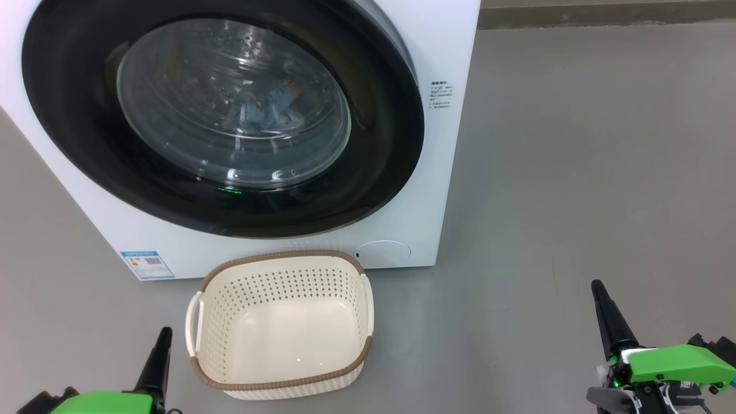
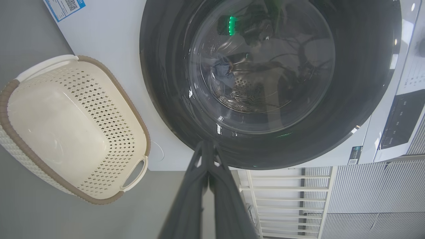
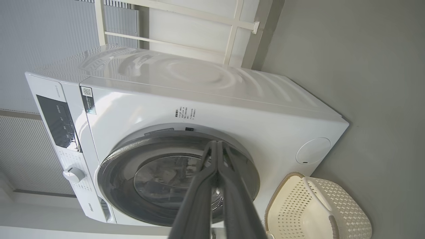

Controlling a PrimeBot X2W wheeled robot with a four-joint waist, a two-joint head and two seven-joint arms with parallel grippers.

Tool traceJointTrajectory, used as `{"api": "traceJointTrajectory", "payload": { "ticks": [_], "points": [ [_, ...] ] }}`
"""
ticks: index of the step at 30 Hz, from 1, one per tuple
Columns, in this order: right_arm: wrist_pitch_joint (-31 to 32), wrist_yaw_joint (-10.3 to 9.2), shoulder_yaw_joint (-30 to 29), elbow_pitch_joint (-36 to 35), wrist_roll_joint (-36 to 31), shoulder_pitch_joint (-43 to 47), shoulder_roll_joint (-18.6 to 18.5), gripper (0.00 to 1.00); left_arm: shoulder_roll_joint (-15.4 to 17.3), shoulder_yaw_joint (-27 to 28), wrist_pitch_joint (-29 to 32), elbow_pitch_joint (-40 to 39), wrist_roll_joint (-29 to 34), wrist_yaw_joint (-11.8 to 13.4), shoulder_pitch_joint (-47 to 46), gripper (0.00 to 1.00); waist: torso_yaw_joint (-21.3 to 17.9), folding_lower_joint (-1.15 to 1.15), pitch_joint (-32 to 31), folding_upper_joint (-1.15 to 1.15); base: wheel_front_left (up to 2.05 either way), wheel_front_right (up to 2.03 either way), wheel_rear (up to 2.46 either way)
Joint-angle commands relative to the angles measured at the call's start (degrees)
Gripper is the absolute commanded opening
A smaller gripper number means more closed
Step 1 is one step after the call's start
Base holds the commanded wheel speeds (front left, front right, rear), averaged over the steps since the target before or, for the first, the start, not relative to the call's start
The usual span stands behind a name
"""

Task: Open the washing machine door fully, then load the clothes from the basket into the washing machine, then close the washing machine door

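The white washing machine fills the upper left of the head view. Its black-rimmed washing machine door lies shut against the front. Through the glass, blue clothes with a touch of orange lie in the steel drum; they also show in the left wrist view as blue clothes. The cream basket stands on the floor before the machine with nothing in it. My left gripper is shut just left of the basket. Far to the right, my right gripper is shut with nothing in it. Both point toward the machine.
Grey floor stretches to the right of the machine. A round cap and a blue label sit low on its front. A white rail frame and a ribbed wall stand beside the machine.
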Motion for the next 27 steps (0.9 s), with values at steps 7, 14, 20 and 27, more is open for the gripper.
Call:
{"api": "traceJointTrajectory", "payload": {
  "ticks": [7,14,20,27],
  "points": [
    [1.7,0.09,-0.12,-2.62,4.45,0.19,0.21,0.0,0.57,2.32,1.44,-2.0,-4.98,-0.16,-2.43,0.0,0.19,0.0,-0.48,0.0,0.0,0.0,0.0],
    [2.9,0.1,-0.99,-3.44,7.78,0.53,0.56,0.0,0.52,2.8,2.63,-2.29,-9.14,-0.16,-2.59,0.0,0.37,0.0,-0.96,0.0,0.0,0.0,0.0],
    [3.16,0.1,-1.19,-3.6,8.41,0.59,0.65,0.0,0.49,2.92,2.88,-2.35,-9.94,-0.16,-2.62,0.0,0.41,0.0,-1.05,0.0,0.0,0.0,0.0],
    [3.2,0.1,-1.23,-3.6,8.37,0.59,0.68,0.0,0.47,2.94,2.9,-2.35,-9.92,-0.16,-2.63,0.0,0.41,0.0,-1.05,0.0,0.0,0.0,0.0]
  ]
}}
